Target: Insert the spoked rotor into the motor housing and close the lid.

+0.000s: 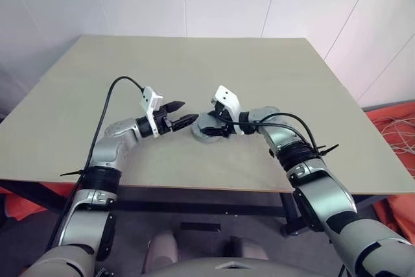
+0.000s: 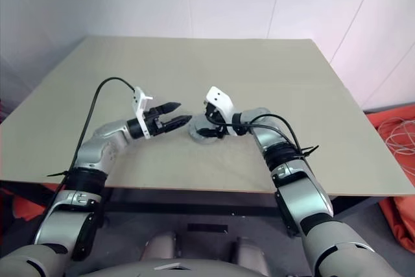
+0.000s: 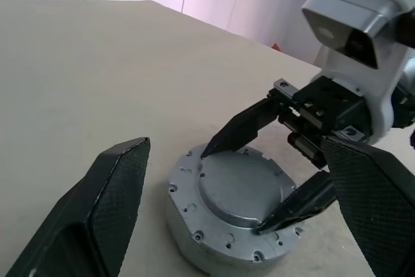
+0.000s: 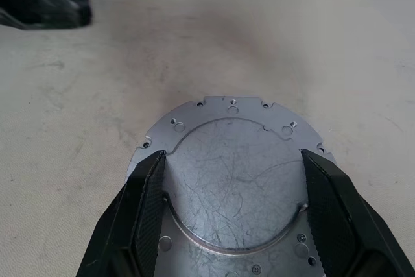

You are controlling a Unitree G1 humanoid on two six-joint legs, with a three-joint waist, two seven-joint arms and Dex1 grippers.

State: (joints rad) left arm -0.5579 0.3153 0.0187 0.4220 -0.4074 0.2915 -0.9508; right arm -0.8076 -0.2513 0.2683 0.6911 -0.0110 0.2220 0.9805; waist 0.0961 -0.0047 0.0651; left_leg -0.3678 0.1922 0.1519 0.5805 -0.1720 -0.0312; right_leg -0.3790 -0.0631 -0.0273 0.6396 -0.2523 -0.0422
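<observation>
While the right gripper sits over the housing, its two black fingers stand on opposite edges of the raised round plate on top, touching or nearly touching it; whether they press it I cannot tell. The housing shows as a squat grey metal drum with a flat flange dotted with small screw holes, resting on the table near its front edge. The plate covers the top; it looks dull scratched grey, and whether it is the lid I cannot tell. Nothing of windings or rotor can be seen.

The left gripper hangs just beside the housing, on the robot's left of it, pointing at it roughly level with its fingers spread wide and nothing between them. A gap of bare table separates its tips from the housing's wall.

Black cables loop from both forearms above the table. Beyond the table's right side, orange cloth and pale cords lie on the floor.
</observation>
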